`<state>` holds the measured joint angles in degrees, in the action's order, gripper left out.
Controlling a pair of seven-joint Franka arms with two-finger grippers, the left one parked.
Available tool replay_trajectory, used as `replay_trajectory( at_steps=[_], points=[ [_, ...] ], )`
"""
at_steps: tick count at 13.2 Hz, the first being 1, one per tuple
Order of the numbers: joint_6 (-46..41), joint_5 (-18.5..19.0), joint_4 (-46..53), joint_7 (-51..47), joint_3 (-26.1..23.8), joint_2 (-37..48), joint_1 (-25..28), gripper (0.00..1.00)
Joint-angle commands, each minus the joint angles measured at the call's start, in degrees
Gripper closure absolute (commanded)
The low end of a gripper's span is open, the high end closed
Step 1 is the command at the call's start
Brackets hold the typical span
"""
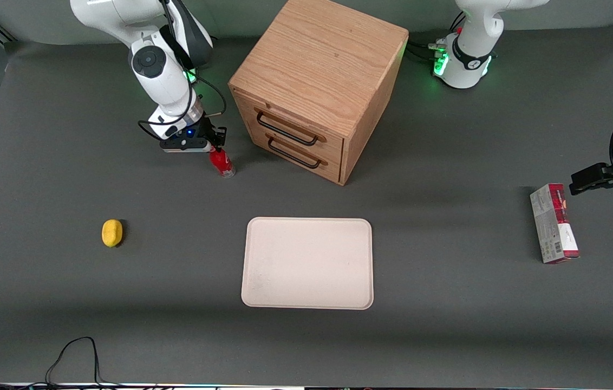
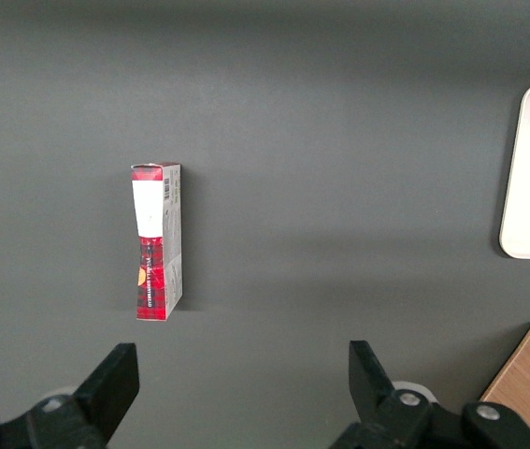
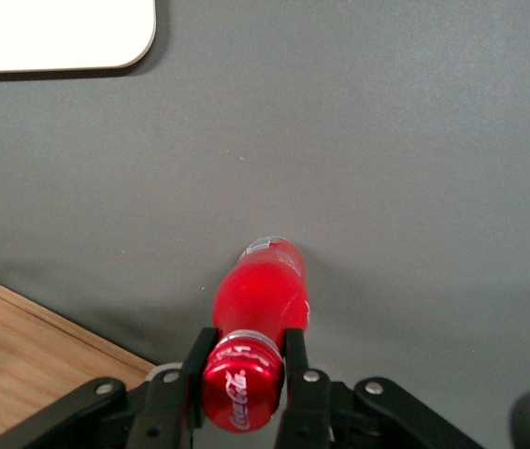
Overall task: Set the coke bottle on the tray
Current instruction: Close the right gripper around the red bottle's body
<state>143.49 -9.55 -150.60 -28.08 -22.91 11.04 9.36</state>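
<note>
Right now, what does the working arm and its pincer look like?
The arm is glossy white with rounded segments and a dark round joint cap. Black cables loop along it to the wrist, where a blue light glows. The pincer is black, with two slim straight fingers on a black body with silver screws.

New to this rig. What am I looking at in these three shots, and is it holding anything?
Two white robot arms sit at a grey table. One picture looks at them from the front; the other two come from cameras on each arm's wrist.

The working arm's gripper is closed on the cap of a small red coke bottle, which stands beside a wooden two-drawer cabinet. Nearer the front camera lies a flat cream-beige tray, with nothing on it yet. A yellow lemon-like object sits toward the working arm's end; a red-and-grey carton lies toward the parked arm's end.
</note>
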Motion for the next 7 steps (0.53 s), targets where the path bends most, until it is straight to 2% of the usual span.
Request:
replay_trajectory(
  at_steps=[1, 4, 7],
  points=[
    [-5.9, -0.6, 6.0, 0.0, -0.1, -0.5, -0.7, 0.90],
    [-20.2, 1.5, 19.2, 0.0, 2.8, -1.4, -1.1, 0.91],
    [-37.1, 4.1, 39.8, -0.2, 5.6, -8.3, -0.9, 0.91]
  ],
)
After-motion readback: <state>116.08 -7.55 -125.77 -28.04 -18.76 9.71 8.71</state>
